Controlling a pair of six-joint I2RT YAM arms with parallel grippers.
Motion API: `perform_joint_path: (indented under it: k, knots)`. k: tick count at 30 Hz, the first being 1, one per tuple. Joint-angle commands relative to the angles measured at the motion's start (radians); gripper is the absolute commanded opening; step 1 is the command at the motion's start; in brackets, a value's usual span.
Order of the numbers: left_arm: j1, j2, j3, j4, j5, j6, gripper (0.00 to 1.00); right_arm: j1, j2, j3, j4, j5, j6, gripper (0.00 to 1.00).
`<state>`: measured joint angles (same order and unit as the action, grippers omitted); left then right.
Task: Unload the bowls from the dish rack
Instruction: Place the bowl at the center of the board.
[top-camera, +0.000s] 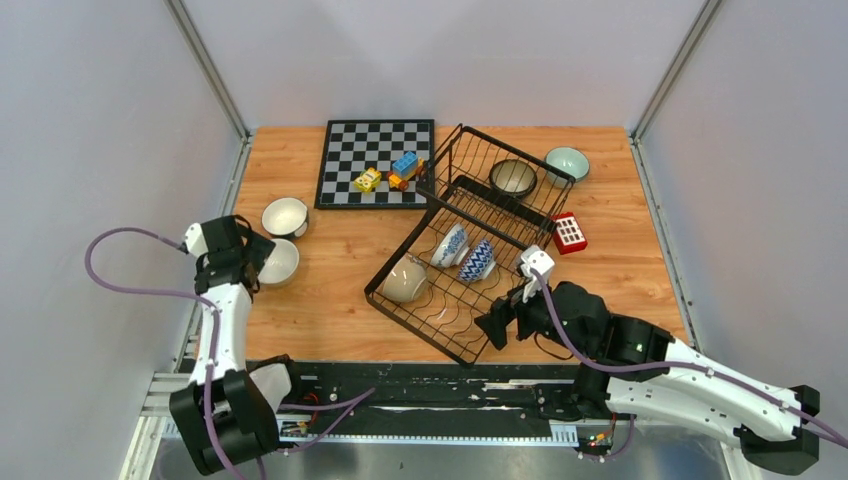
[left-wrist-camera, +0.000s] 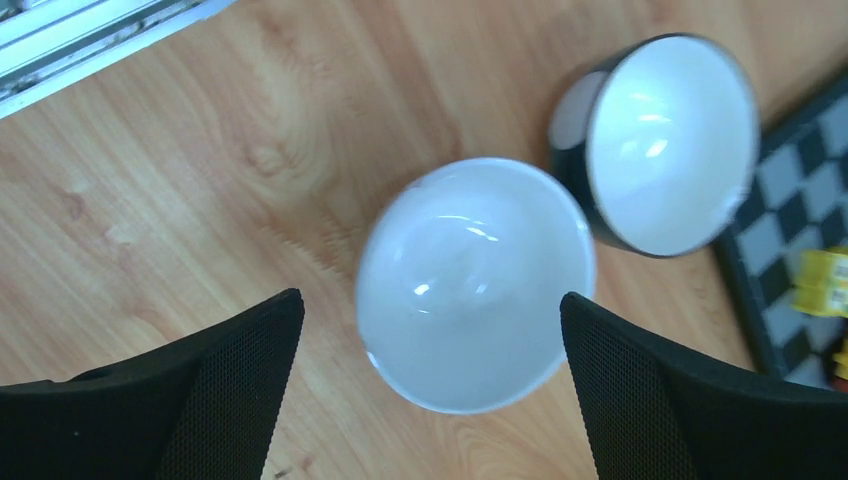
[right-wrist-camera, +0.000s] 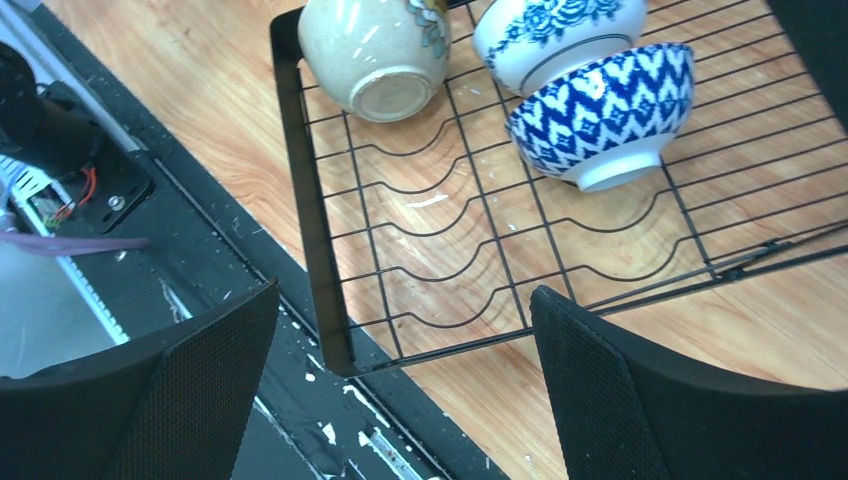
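Close to the near edge of the table (top-camera: 330, 290), the right gripper (right-wrist-camera: 405, 292) hangs wide open and empty above the near corner of the dish rack (right-wrist-camera: 328, 300). By the left edge the left gripper (left-wrist-camera: 430, 300) is spread wide too. A white bowl (left-wrist-camera: 475, 250) stands on the wood between its fingers, not held, beside a dark-rimmed bowl (left-wrist-camera: 660, 140). Farther in the rack lie a beige bowl (right-wrist-camera: 365, 50), a zigzag bowl (right-wrist-camera: 600, 100) and a flowered bowl (right-wrist-camera: 550, 30). A dark bowl (top-camera: 513, 177) sits in the far compartment. I judge that the placing on the left is done. The next move is for the right arm to reach forward and close on the rim of the zigzag bowl.
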<state>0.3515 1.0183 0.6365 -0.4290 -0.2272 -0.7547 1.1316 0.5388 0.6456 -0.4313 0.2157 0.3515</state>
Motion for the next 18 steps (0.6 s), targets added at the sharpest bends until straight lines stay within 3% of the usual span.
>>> perform_joint_path:
  k: [1,6,12,15,18]
  knots:
    - [-0.034,-0.109,0.077,-0.032,0.067,0.028,1.00,-0.004,-0.015,0.035,-0.045,0.114,0.019,1.00]
    - [-0.259,-0.232,0.168,-0.057,-0.011,0.147,1.00,-0.005,0.044,0.088,-0.087,0.101,-0.038,1.00]
    - [-0.618,-0.231,0.225,-0.076,-0.040,0.254,1.00,-0.004,0.166,0.103,-0.093,0.125,-0.016,0.99]
    - [-0.782,-0.223,0.221,-0.068,0.036,0.326,1.00,-0.004,0.190,0.071,-0.067,0.134,0.048,0.99]
    - [-0.867,-0.200,0.236,-0.085,0.169,0.389,1.00,-0.005,0.202,0.006,0.002,0.055,0.068,0.95]
